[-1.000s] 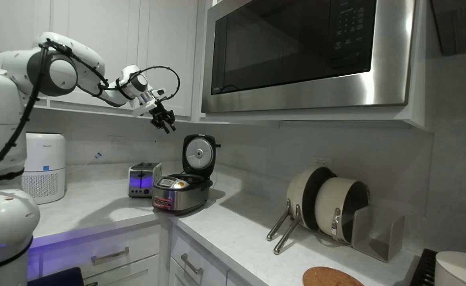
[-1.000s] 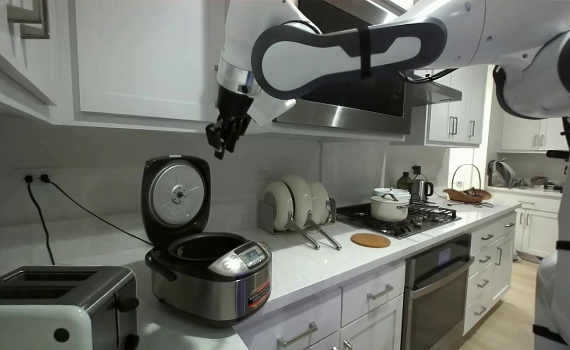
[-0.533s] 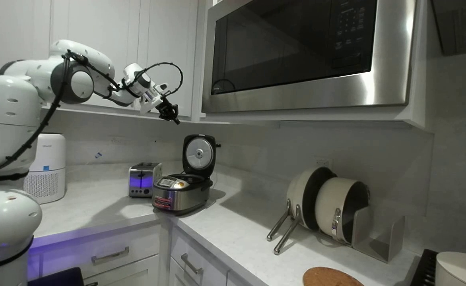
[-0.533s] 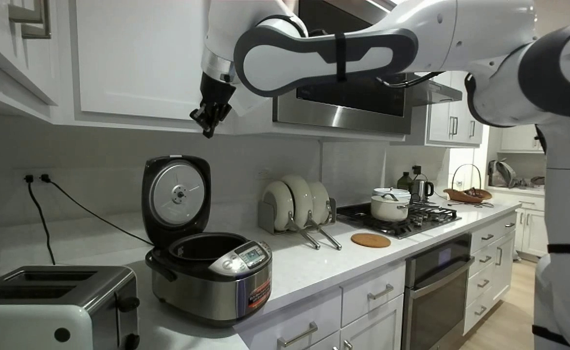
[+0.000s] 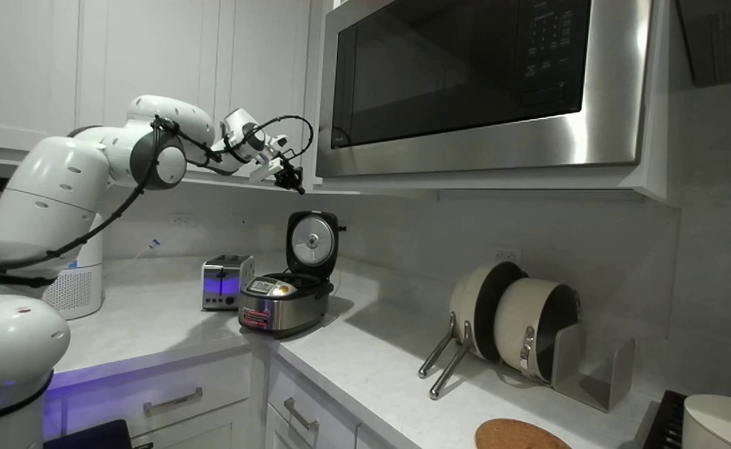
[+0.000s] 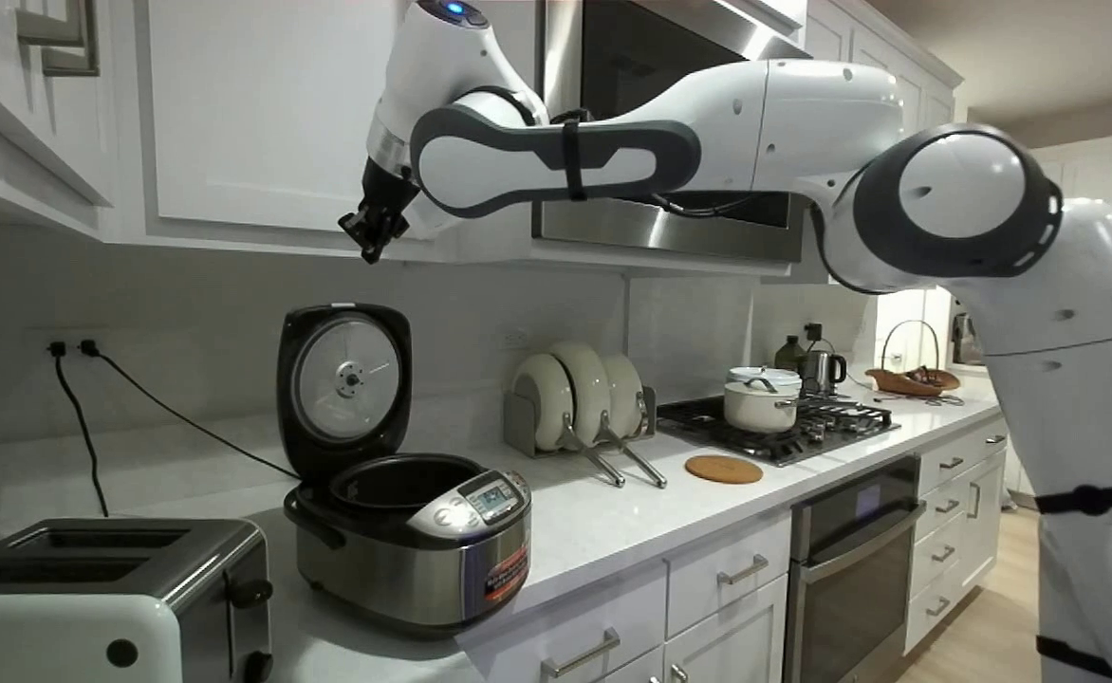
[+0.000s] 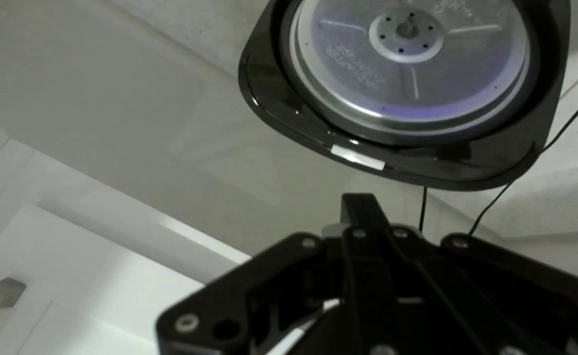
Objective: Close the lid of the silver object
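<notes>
The silver rice cooker stands at the counter corner in both exterior views (image 5: pixel 281 312) (image 6: pixel 385 579). Its black lid with a round metal inner plate stands upright and open (image 5: pixel 312 240) (image 6: pixel 347 379). The lid's inner face also shows in the wrist view (image 7: pixel 412 79), with a white strip on its edge. My gripper is above the lid and apart from it in both exterior views (image 5: pixel 301 189) (image 6: pixel 370 254). In the wrist view the gripper's fingers (image 7: pixel 363 209) are together with nothing between them, near the lid's top edge.
A toaster (image 5: pixel 228 284) (image 6: pixel 139 579) stands beside the cooker. Upper cabinets (image 6: pixel 276 123) and the microwave (image 5: pixel 465 149) are close to the arm. Black cords (image 6: pixel 186 417) run along the wall to the cooker. Pans in a rack (image 6: pixel 580 398) stand farther along the counter.
My gripper has closed from open fingers to shut. The arm has moved farther over the counter, toward the space above the lid. The cooker and its lid have not moved.
</notes>
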You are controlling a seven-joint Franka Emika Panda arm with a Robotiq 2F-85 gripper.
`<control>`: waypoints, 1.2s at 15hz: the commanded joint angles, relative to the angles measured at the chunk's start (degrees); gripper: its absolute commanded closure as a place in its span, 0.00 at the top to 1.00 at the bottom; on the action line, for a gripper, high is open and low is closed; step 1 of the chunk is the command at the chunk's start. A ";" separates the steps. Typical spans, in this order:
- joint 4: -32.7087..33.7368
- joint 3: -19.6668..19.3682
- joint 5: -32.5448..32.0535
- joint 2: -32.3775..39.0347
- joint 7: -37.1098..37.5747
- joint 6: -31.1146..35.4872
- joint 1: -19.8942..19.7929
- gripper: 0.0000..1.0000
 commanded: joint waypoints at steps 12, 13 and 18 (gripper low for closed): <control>31.04 -5.55 12.30 21.69 -15.86 -0.83 4.30 0.00; 32.47 -5.44 12.49 23.09 -16.60 -1.07 4.19 0.00; 37.17 -10.77 17.65 28.74 -19.93 -0.10 5.73 0.00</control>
